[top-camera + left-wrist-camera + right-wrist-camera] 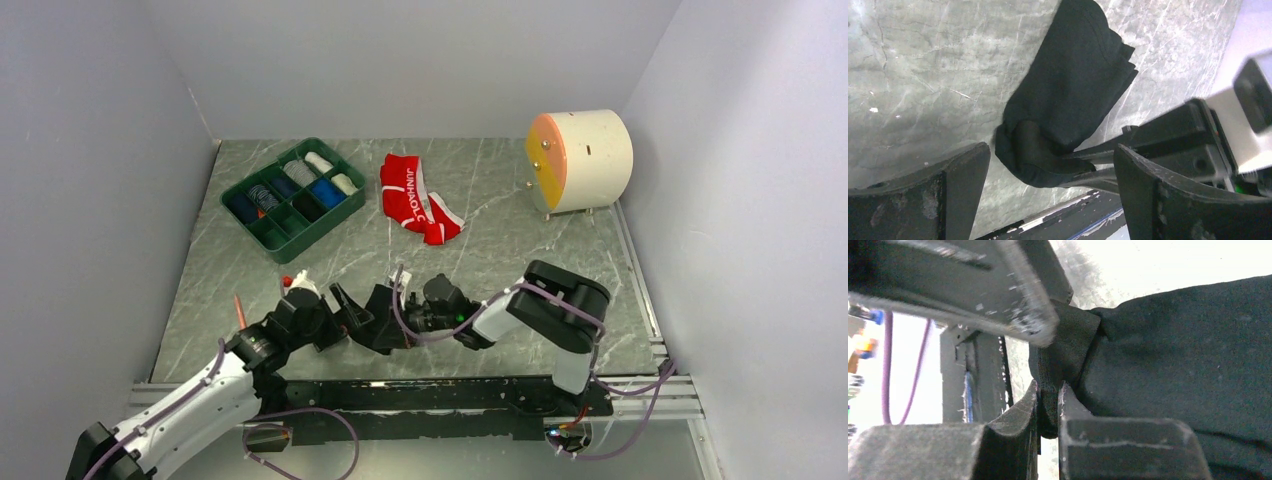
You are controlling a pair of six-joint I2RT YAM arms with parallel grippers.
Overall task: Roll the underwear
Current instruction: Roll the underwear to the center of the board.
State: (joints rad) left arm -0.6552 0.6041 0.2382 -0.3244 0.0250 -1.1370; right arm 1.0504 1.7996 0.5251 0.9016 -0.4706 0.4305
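So, at the near middle of the table (500,260), the right gripper (1048,405) is pinching a fold of the black underwear (1073,85) tight, probably anchoring the cloth so it isn't springing loose. It looks mostly flat, with only its end turned over. The left gripper (1048,160) is hanging wide open over the cloth's end, gripping nothing. Farther back, the red underwear (410,195) is lying crumpled and not yet rolled, right of the green tray (272,252).

Plain pale walls (400,60) on three sides — marbled grey-green tabletop (495,235), even light
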